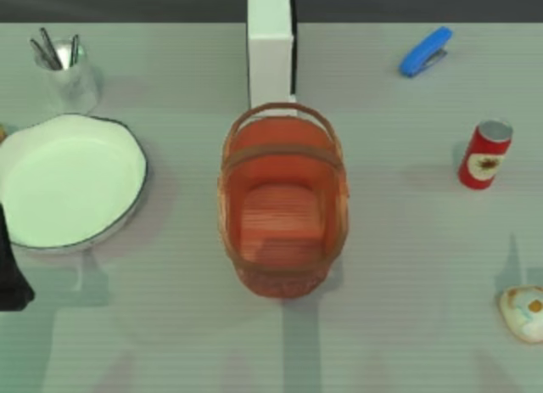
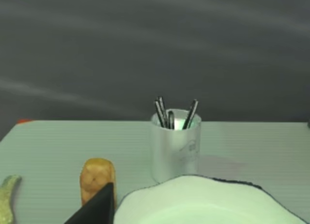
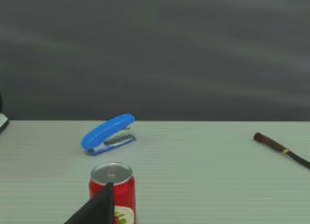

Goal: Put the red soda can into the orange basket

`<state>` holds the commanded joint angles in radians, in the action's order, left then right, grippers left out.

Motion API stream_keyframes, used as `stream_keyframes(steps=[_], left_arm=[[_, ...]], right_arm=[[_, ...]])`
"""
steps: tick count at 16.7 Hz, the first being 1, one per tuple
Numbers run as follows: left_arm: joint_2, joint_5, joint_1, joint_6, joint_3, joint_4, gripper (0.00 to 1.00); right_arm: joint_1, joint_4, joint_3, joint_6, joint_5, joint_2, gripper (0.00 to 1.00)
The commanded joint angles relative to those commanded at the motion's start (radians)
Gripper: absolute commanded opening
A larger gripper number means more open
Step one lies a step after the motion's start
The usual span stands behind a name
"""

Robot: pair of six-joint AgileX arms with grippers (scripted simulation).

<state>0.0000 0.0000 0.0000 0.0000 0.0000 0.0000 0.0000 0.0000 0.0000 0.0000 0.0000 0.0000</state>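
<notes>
The red soda can [image 1: 484, 155] stands upright on the right side of the table, silver top up and a white-yellow label on its side. The orange basket [image 1: 282, 202], oval with a brown hoop handle, sits at the table's middle with nothing inside. In the right wrist view the can [image 3: 121, 190] is close ahead, partly behind a black part of my right gripper [image 3: 99, 209], which holds nothing that I can see. My right arm does not show in the top view. My left arm [image 1: 12, 270] is parked at the left edge beside the white bowl.
A white bowl [image 1: 68, 181] and a cup of pens [image 1: 68, 75] stand at the left. A white box [image 1: 270, 45] rises behind the basket. A blue stapler [image 1: 426, 51] lies at the back right. A pale rounded object [image 1: 524, 312] lies near the front right.
</notes>
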Motion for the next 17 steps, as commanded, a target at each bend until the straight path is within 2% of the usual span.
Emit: stream_keyframes(steps=[4, 8, 12, 17], left_arm=[[0.000, 0.000, 0.000, 0.000, 0.000, 0.000, 1.00], [0.000, 0.000, 0.000, 0.000, 0.000, 0.000, 1.00], [0.000, 0.000, 0.000, 0.000, 0.000, 0.000, 1.00], [0.000, 0.000, 0.000, 0.000, 0.000, 0.000, 1.00]], right_arm=[[0.004, -0.026, 0.029, -0.010, -0.001, 0.030, 1.00], [0.020, -0.166, 0.206, -0.067, -0.001, 0.217, 1.00], [0.041, -0.373, 0.509, -0.158, 0.002, 0.561, 1.00], [0.074, -0.657, 1.000, -0.293, 0.004, 1.104, 1.00]])
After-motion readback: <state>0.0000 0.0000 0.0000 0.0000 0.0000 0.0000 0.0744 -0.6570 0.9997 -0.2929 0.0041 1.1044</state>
